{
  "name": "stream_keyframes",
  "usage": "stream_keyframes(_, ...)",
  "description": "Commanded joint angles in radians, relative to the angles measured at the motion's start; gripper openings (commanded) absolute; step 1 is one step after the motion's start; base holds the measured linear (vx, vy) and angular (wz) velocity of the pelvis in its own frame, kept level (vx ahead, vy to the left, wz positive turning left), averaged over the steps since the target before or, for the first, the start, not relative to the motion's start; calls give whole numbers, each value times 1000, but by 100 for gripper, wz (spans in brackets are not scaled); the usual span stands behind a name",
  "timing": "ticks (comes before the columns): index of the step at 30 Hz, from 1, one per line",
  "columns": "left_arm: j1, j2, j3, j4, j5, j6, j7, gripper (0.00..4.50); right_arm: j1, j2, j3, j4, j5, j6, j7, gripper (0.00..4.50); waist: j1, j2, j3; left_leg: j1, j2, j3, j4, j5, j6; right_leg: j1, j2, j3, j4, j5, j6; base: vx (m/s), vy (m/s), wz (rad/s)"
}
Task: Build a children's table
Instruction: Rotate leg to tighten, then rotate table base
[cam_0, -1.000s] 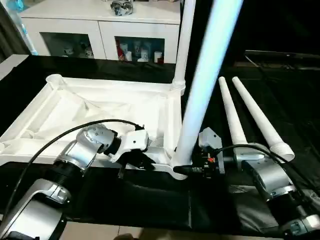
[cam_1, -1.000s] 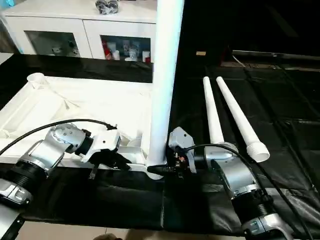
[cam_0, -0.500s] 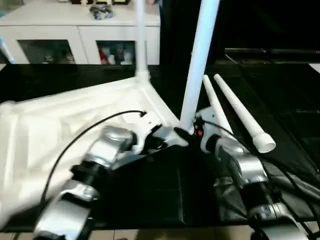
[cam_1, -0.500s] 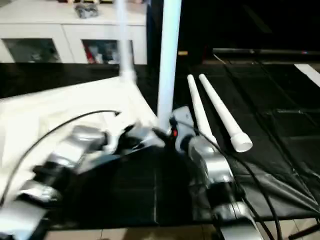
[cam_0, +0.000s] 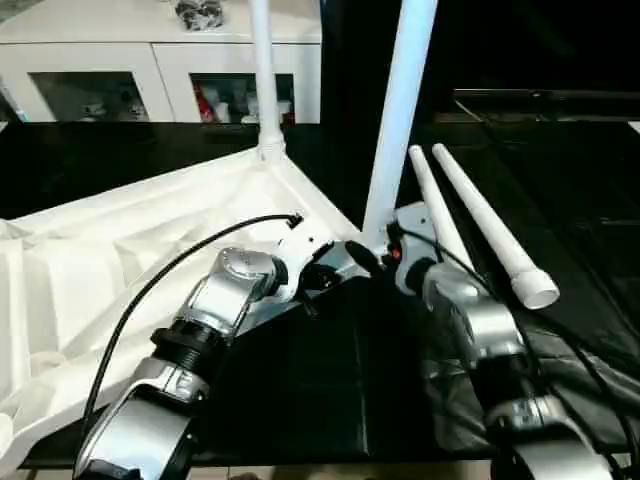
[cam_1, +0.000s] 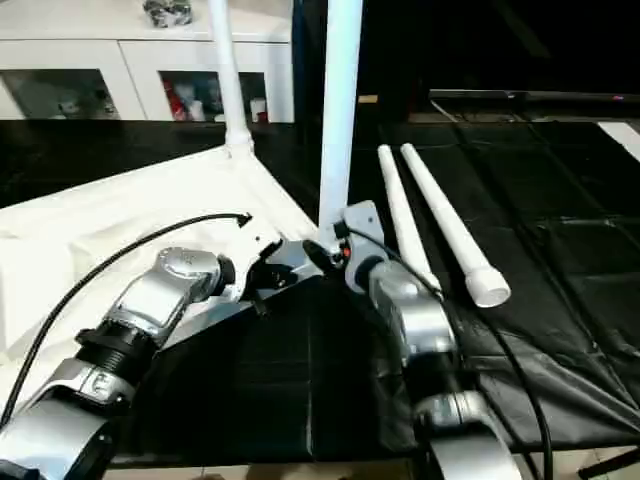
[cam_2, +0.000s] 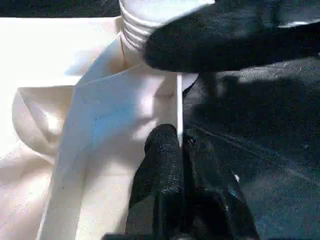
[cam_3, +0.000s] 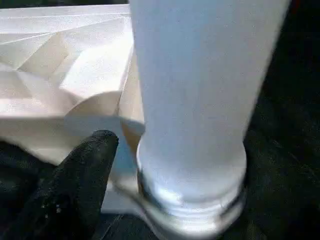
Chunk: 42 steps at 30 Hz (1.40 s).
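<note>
Finds the table top swung round on the black worktop compared with a second ago: then a long edge faced the robot, now a corner does, while the two loose legs lie much as before on the right (so a real turn of the piece, not just a shift of the camera). Means, by the look of it, repositioning the top to bring an empty socket within reach, with two of four legs mounted. Keeps the near leg upright in that near corner socket and the far leg upright at the corner toward the white cabinet. Shows the left tool pinched narrow on the thin rim wall of the table top just beside the near leg's socket, forearm reaching in low from the left and wrist bent toward the corner. Places the right tool at the base of the near leg, forearm coming in from the right; cannot tell whether it grips the leg or has let go.
</note>
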Motion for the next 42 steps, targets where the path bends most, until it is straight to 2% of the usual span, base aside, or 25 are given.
stream_keyframes(1, -43, -9, 13, -28, -3, -48, 17, 0, 18, 21, 59, -28, 16, 19, 52, 422, 5, 6, -75, 8, 62, -33, -58, -123, 73, 66, -102, 67, -72, -131, -193, 0, 0, 0)
stream_keyframes(4, -49, 2, 21, -7, -2, -69, 23, 0, 87, -3, 30, -142, 50, 41, 64, 448, 8, 7, -74, 8, 61, -33, -58, -133, 69, 69, -104, 68, -77, -158, -181, 0, 0, 0)
stream_keyframes(6, -51, 4, 23, -1, -4, -73, 26, 0, 115, -17, 30, -190, 51, 43, 67, 448, 8, 2, -74, 5, 60, -35, -59, -137, 73, 70, -104, 66, -78, -166, -172, 0, 0, 0)
stream_keyframes(10, -58, 5, 23, 15, 1, -72, 52, 0, 172, -36, 18, -291, 67, 11, 72, 448, 11, -1, -72, 8, 60, -33, -58, -139, 73, 64, -104, 67, -82, -204, -158, 0, 0, 0)
stream_keyframes(11, -60, 1, 34, 16, -9, -65, 58, 0, 185, -39, 15, -311, 67, 4, 72, 448, 9, -1, -72, 4, 60, -34, -60, -137, 74, 66, -104, 66, -82, -207, -157, 0, 0, 0)
stream_keyframes(13, -56, -5, 52, -6, -38, -42, 39, 44, 200, -43, 11, -336, 78, 32, 79, 450, 9, -5, -72, 6, 60, -33, -59, -134, 76, 64, -102, 66, -82, -207, -155, 0, 0, 0)
stream_keyframes(16, -49, -12, 80, -48, -77, -9, 24, 44, 219, -58, 26, -359, 83, 65, 104, 450, 16, 0, -74, 6, 63, -34, -57, -115, 83, 64, -107, 67, -77, -176, -175, 0, 0, 0)
stream_keyframes(18, -50, -6, 112, -65, -96, 6, 46, 74, 228, -64, 39, -364, 77, 68, 105, 450, 22, -2, -72, 6, 62, -32, -57, -125, 80, 63, -105, 66, -79, -186, -179, 0, 0, 0)
stream_keyframes(20, -58, 6, 137, -60, -108, 22, 57, 81, 229, -66, 49, -369, 74, 66, 106, 450, 22, -3, -69, 5, 58, -31, -58, -135, 76, 63, -104, 65, -84, -219, -165, 0, 0, 0)
stream_keyframes(21, -61, 16, 143, -55, -109, 22, 61, 81, 229, -65, 51, -372, 76, 67, 105, 450, 24, -7, -69, 7, 57, -31, -58, -140, 74, 62, -103, 64, -87, -247, -149, 0, 0, 0)
stream_keyframes(25, -77, 103, 185, -23, -90, 22, 95, 81, 224, -70, 71, -379, 73, 90, 113, 450, 23, 0, -70, 9, 59, -35, -61, -145, 61, 58, -99, 64, -86, -264, -126, 0, 0, 0)
stream_keyframes(26, -77, 130, 192, -20, -81, 15, 105, 81, 223, -74, 81, -378, 69, 96, 119, 450, 21, -2, -70, 11, 60, -35, -63, -151, 56, 58, -97, 64, -84, -255, -125, 0, 0, 0)
stream_keyframes(27, -75, 209, 202, -14, -50, 9, 119, 51, 221, -86, 108, -372, 54, 109, 133, 450, 23, 1, -70, 11, 61, -36, -63, -148, 52, 57, -99, 65, -80, -239, -129, 0, 0, 0)
stream_keyframes(29, -69, 317, 198, -3, 9, 1, 133, 44, 216, -100, 140, -361, 31, 122, 148, 450, 20, 4, -70, 10, 62, -38, -66, -152, 45, 58, -98, 66, -75, -222, -127, 0, 0, 0)
stream_keyframes(31, -66, 341, 195, -3, 26, 1, 135, 42, 215, -103, 146, -358, 27, 123, 149, 450, 15, 5, -69, 13, 62, -38, -65, -152, 39, 55, -98, 68, -73, -205, -132, 0, 0, 0)
stream_keyframes(32, -56, 405, 183, 5, 58, -1, 140, 42, 210, -105, 157, -349, 21, 134, 146, 450, 18, 7, -68, 15, 63, -37, -65, -157, 34, 53, -100, 70, -75, -212, -137, 0, 0, 0)
stream_keyframes(35, -40, 498, 163, 34, 105, 4, 159, 5, 197, -103, 166, -327, 14, 149, 137, 450, 27, 11, -68, 20, 66, -37, -68, -171, 18, 47, -100, 71, -73, -220, -139, 0, 0, 0)
stream_keyframes(36, -35, 512, 160, 36, 111, 12, 158, 6, 194, -103, 168, -323, 12, 152, 136, 450, 25, 11, -67, 17, 66, -38, -70, -174, 15, 50, -100, 71, -71, -219, -138, 0, 0, 0)
stream_keyframes(38, -23, 548, 146, 54, 130, 18, 154, 3, 185, -103, 174, -311, 9, 158, 136, 450, 28, 11, -65, 25, 68, -37, -70, -199, -1, 45, -104, 74, -75, -235, -139, 0, 0, 0)
stream_keyframes(42, -8, 590, 114, 109, 165, 1, 152, 3, 160, -101, 185, -278, 1, 160, 134, 450, 28, 14, -65, 21, 66, -40, -73, -216, -13, 47, -106, 76, -76, -257, -132, 0, 0, 0)
